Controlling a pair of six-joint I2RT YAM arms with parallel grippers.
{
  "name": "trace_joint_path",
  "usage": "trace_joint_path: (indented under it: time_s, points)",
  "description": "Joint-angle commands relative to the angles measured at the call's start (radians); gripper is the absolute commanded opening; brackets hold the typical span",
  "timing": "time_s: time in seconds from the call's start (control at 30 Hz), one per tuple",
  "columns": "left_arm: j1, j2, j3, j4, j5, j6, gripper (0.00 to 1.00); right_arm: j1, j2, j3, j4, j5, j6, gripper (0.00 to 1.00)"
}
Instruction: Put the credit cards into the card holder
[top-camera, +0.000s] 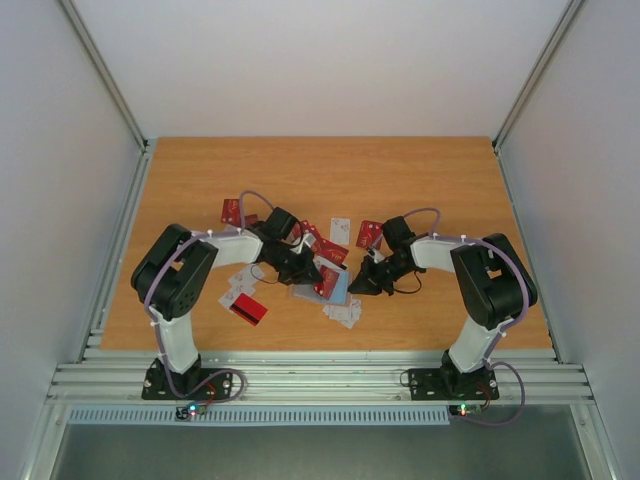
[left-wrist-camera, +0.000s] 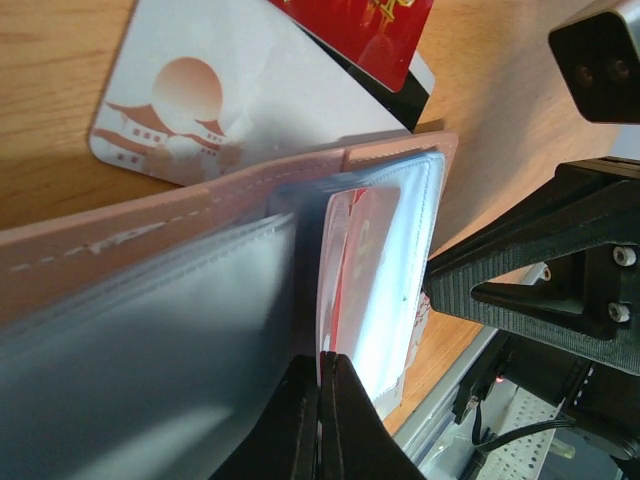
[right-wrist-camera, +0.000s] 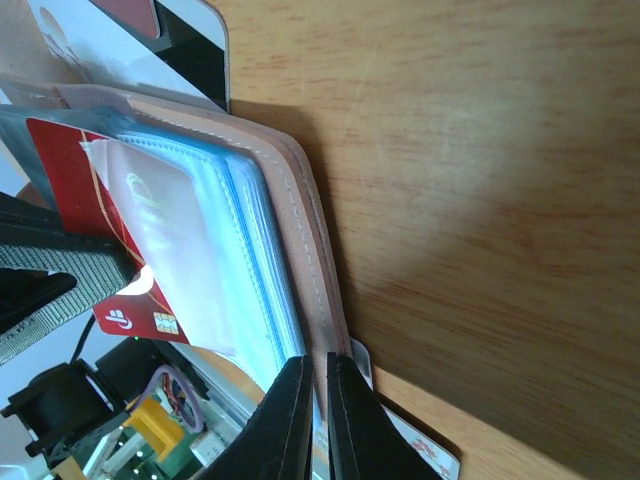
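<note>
Pinching card holder (right-wrist-camera: 298, 230) edge: right tool (right-wrist-camera: 318, 366)

Legible text — gold lettering on red card (left-wrist-camera: 360, 35) reads "VIP".

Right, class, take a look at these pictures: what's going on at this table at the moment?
Both arms have met at the holder in the middle of the table. The right gripper pinches the edge of its tan cover. The left gripper pinches a red card that sits partly among the clear pockets. Other cards lie loose around the holder.
</note>
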Motion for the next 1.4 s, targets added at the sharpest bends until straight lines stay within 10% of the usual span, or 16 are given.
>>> trace_joint_path:
  time_s: [0.0,1.37]
  points:
    - [-0.033,-0.017,-0.006,-0.069,-0.101,0.026,0.0,0.018,0.001,0.0,0.036,-0.022,0.013,0.07]
    - [-0.153,-0.003,0.226,-0.527,-0.32,0.135,0.42,0.073,-0.011,-0.06,0.177,-0.027,0.124,0.06]
